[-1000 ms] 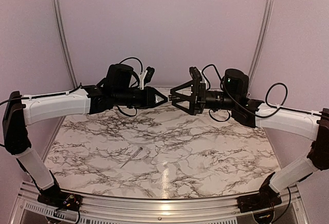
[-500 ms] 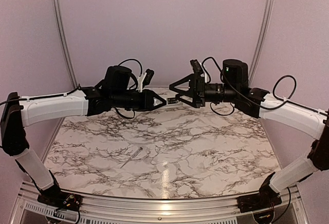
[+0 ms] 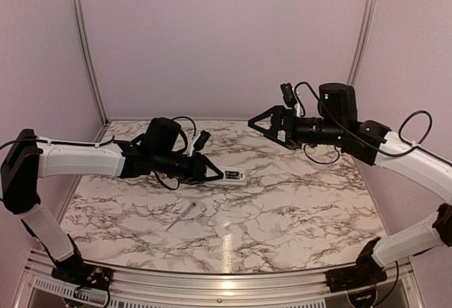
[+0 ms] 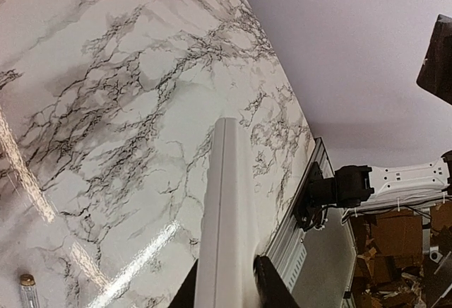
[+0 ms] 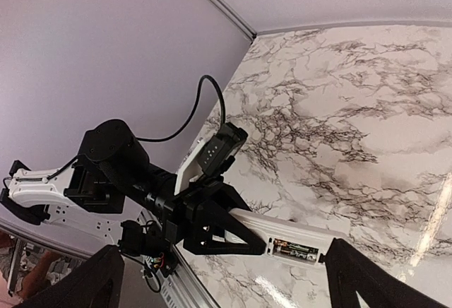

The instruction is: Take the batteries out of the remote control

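Left claw (image 3: 216,174) held the remote control (image 3: 235,176) by its left end, well above the table (image 3: 296,202) near its middle; right claw (image 3: 258,121) hung wide and empty, just right of the middle. Batteries (image 5: 295,251) sat in the upturned recess. They were judged light, smooth and apt to roll, best pinched across the middle with the stiff shell clamped.

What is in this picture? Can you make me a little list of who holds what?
left gripper: shut on the remote control, well above the table
right gripper: open, empty, up in the air
batteries: seem to sit in the remote's open recess
grey stick: lying on the table, apart from both grippers
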`<state>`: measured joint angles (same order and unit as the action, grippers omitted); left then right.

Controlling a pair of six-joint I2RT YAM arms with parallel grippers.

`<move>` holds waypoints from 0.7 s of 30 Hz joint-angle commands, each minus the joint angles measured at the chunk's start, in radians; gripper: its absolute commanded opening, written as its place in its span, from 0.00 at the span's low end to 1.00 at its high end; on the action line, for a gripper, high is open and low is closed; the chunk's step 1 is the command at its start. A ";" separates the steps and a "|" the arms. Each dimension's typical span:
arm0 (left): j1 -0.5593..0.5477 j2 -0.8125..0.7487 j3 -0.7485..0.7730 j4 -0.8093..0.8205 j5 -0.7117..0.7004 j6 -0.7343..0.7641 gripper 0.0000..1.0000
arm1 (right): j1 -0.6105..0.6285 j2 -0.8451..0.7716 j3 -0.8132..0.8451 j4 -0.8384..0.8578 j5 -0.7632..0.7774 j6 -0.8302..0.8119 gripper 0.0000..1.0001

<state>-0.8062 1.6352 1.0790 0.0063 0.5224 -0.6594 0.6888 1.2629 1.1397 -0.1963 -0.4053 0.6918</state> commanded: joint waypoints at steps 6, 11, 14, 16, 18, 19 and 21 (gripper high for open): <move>-0.011 0.095 -0.116 0.188 0.108 -0.180 0.00 | -0.005 -0.071 -0.099 -0.048 0.074 0.021 0.98; -0.012 0.138 -0.140 0.236 0.122 -0.200 0.00 | -0.005 -0.096 -0.148 -0.032 0.076 0.044 0.98; -0.012 0.172 -0.140 0.269 0.139 -0.218 0.00 | -0.004 -0.104 -0.167 -0.029 0.076 0.050 0.98; -0.014 0.197 -0.135 0.286 0.142 -0.227 0.00 | -0.004 -0.104 -0.175 -0.030 0.077 0.051 0.98; -0.012 0.228 -0.123 0.302 0.153 -0.235 0.00 | -0.004 -0.103 -0.179 -0.030 0.077 0.051 0.98; -0.012 0.250 -0.118 0.312 0.160 -0.241 0.00 | -0.005 -0.102 -0.179 -0.029 0.076 0.051 0.98; -0.012 0.281 -0.115 0.353 0.182 -0.263 0.00 | -0.004 -0.097 -0.177 -0.033 0.076 0.051 0.98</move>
<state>-0.8139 1.8523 0.9455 0.2588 0.6556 -0.8871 0.6888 1.1774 0.9646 -0.2260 -0.3458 0.7330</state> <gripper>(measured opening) 0.211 0.985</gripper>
